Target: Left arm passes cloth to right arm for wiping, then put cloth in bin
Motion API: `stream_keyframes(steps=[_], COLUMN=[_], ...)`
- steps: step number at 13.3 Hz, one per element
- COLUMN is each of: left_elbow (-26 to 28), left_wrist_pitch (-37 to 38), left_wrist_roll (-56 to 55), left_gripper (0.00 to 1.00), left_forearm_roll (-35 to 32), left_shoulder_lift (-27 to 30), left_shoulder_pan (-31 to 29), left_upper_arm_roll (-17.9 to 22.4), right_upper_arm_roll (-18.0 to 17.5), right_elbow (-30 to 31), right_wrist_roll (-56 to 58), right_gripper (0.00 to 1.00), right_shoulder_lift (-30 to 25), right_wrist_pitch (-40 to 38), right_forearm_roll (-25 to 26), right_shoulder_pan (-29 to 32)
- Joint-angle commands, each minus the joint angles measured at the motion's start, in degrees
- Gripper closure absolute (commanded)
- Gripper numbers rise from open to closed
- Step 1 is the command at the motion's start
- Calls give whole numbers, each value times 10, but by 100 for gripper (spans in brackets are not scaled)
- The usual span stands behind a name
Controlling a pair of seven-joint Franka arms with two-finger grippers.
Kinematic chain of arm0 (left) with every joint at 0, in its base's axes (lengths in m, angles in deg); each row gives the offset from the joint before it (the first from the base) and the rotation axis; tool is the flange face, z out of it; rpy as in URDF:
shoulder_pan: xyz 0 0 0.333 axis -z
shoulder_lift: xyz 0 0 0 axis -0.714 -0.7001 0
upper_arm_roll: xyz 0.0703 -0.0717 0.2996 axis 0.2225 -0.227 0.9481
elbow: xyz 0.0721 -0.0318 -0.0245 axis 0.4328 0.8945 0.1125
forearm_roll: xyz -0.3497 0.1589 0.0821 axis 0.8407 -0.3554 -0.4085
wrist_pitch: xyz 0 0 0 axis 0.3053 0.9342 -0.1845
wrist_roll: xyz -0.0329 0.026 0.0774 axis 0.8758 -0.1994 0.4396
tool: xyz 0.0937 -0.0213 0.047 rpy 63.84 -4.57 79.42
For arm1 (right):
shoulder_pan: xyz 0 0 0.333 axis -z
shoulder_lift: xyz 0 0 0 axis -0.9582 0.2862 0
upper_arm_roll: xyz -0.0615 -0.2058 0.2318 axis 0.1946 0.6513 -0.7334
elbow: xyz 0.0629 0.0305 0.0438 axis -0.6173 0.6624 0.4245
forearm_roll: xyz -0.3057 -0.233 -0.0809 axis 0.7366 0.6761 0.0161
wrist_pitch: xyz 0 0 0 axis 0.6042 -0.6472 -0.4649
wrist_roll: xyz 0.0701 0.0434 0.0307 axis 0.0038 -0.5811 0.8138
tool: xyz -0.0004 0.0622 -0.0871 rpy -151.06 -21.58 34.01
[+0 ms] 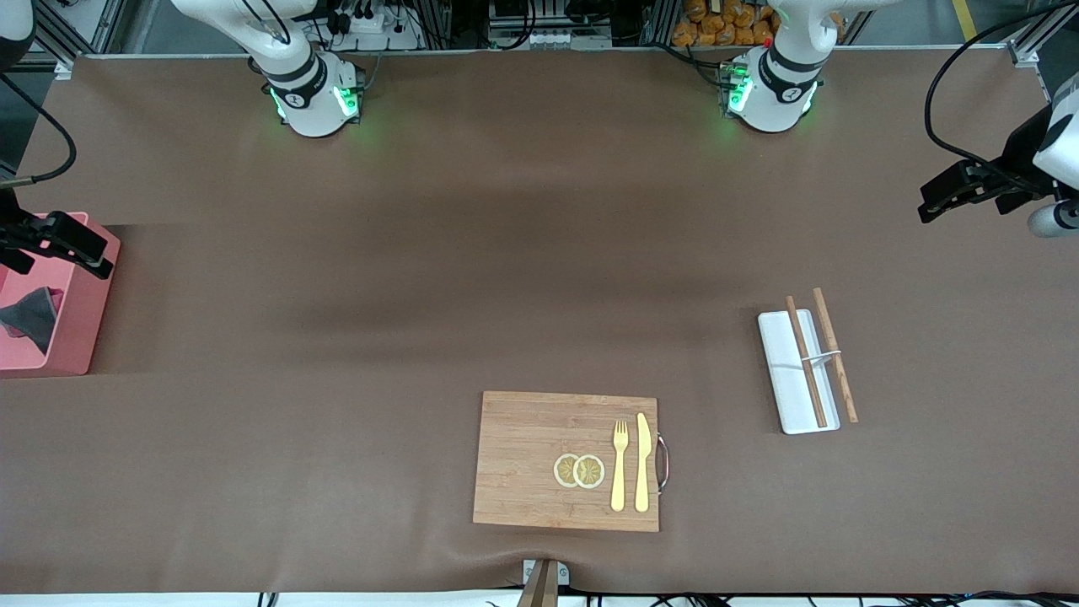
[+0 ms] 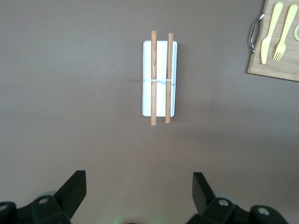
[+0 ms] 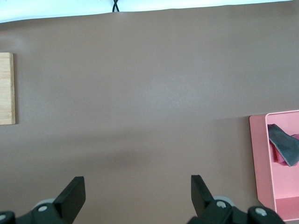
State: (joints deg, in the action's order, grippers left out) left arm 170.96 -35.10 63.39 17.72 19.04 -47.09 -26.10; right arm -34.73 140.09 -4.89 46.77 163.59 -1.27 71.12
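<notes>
The cloth (image 1: 32,316), dark grey with some pink-red showing, lies crumpled inside the pink bin (image 1: 80,337) at the right arm's end of the table. The right wrist view also shows the cloth (image 3: 285,147) in the bin (image 3: 259,158). My right gripper (image 1: 93,257) hangs up in the air by the bin's rim. In its wrist view it is open and empty (image 3: 138,193) over bare table beside the bin. My left gripper (image 1: 936,202) is raised at the left arm's end of the table. It is open and empty (image 2: 139,191).
A white tray (image 1: 797,405) with two wooden sticks across it lies toward the left arm's end, also in the left wrist view (image 2: 160,107). A wooden cutting board (image 1: 523,459) with lemon slices, a fork and a knife lies near the front camera.
</notes>
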Motion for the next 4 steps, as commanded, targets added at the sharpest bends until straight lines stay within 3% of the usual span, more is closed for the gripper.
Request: stream_keyframes(steps=[1,4], left_elbow=[-13,-13], left_wrist_pitch=[6,6], left_wrist_roll=[6,0], left_gripper=[0,0], left_forearm_roll=[2,2], left_shoulder_lift=[-2,-2], left_shoulder_pan=[1,1], left_upper_arm_roll=[-1,-3], right_upper_arm_roll=[1,1], right_elbow=[-17,-17], right_wrist_roll=[-3,-3], right_gripper=[0,0], right_shoulder_lift=[8,8], right_wrist_pitch=[-11,-11], right_forearm_roll=[9,8], right_shoulder_pan=[0,1])
